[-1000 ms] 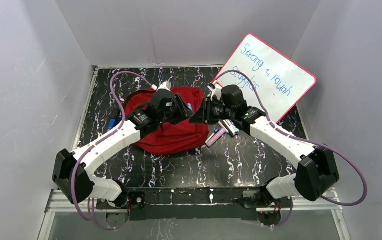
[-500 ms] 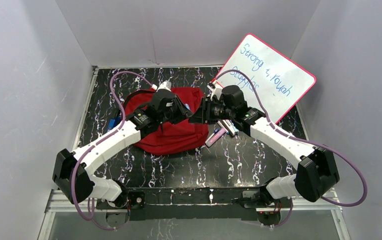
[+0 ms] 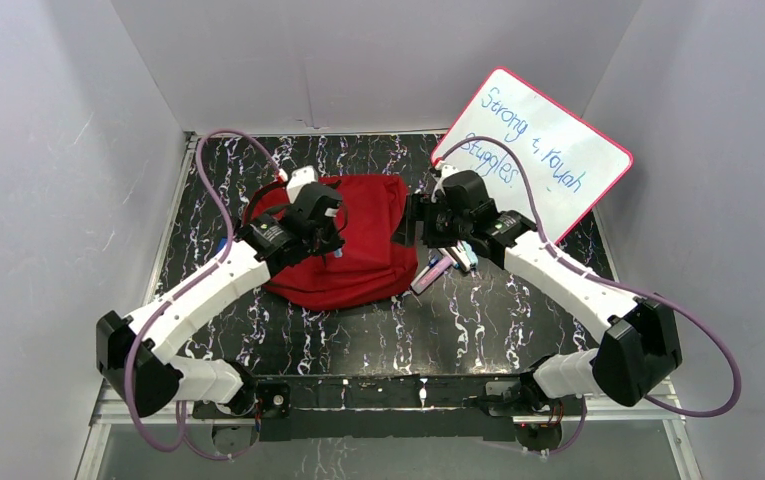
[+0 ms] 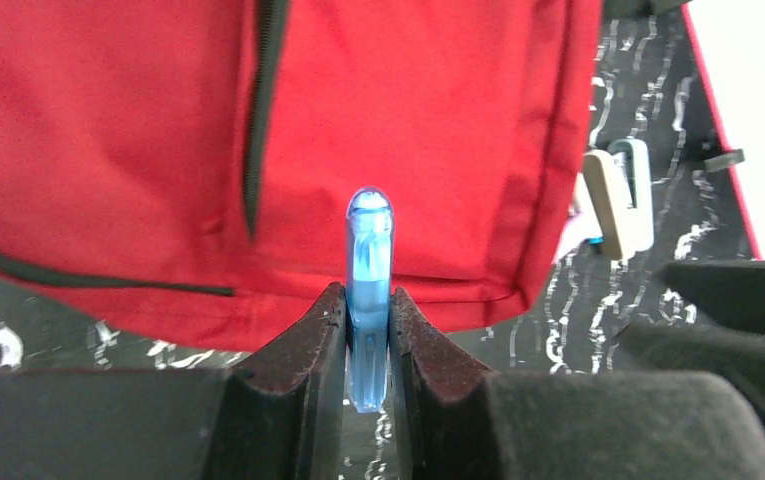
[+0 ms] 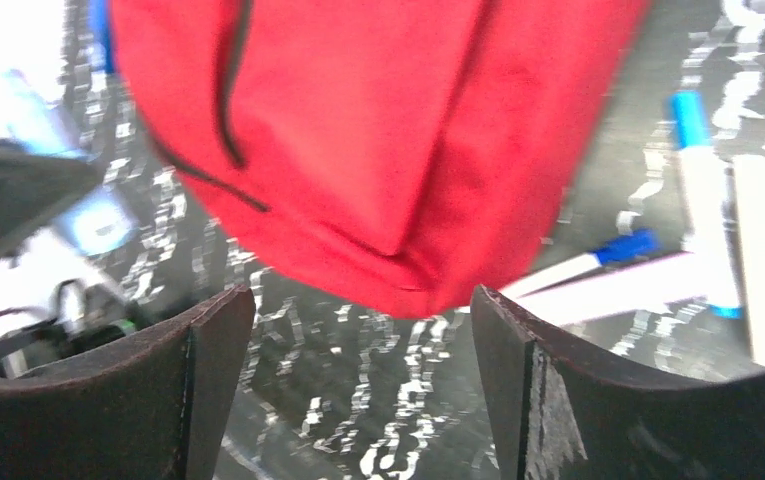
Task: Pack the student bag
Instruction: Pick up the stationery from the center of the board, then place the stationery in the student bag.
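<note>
One student bag (image 3: 363, 255) lies flat on the black marbled tabletop (image 3: 478, 320), between the two arms. One pink-framed whiteboard (image 3: 548, 150) leans at the back right. At least two blue-capped markers (image 5: 693, 150) lie just beside the bag's right edge. The left tool (image 4: 368, 300) is clenched on one slim, translucent blue object (image 4: 369, 250), which stands upright between its fingers near the bag's left half. The right tool (image 5: 363, 310) is spread wide and grasps nothing, close to the bag's right edge. Both arms reach forward with elbows out and wrists turned inward toward the bag.
</note>
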`<act>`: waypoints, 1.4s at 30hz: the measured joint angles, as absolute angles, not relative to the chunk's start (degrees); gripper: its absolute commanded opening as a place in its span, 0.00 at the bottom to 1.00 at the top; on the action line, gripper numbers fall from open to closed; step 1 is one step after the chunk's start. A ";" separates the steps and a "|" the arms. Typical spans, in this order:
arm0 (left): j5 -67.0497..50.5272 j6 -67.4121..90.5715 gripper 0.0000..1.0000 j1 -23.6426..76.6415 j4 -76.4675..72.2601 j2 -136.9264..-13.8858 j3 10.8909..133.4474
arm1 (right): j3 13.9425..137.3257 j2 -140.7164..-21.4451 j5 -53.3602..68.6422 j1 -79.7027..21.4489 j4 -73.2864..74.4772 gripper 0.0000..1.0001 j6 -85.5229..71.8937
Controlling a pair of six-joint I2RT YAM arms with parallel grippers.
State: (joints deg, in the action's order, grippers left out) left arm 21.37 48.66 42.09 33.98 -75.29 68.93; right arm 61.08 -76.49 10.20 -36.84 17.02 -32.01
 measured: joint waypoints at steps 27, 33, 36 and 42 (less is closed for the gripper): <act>1.43 36.60 0.00 7.62 39.42 -68.01 64.93 | 90.65 -101.01 -11.11 -46.78 36.12 0.99 -24.86; -0.64 36.10 0.00 7.60 39.51 -63.68 62.33 | 107.79 -115.83 -16.45 -51.35 38.63 0.99 -24.95; -1.10 35.97 0.00 7.60 39.97 -62.59 61.49 | 114.72 -121.91 -19.46 -52.71 40.23 0.99 -24.45; -1.93 35.94 0.00 7.60 40.53 -61.28 61.25 | 119.37 -127.92 -22.20 -54.02 42.83 0.99 -23.55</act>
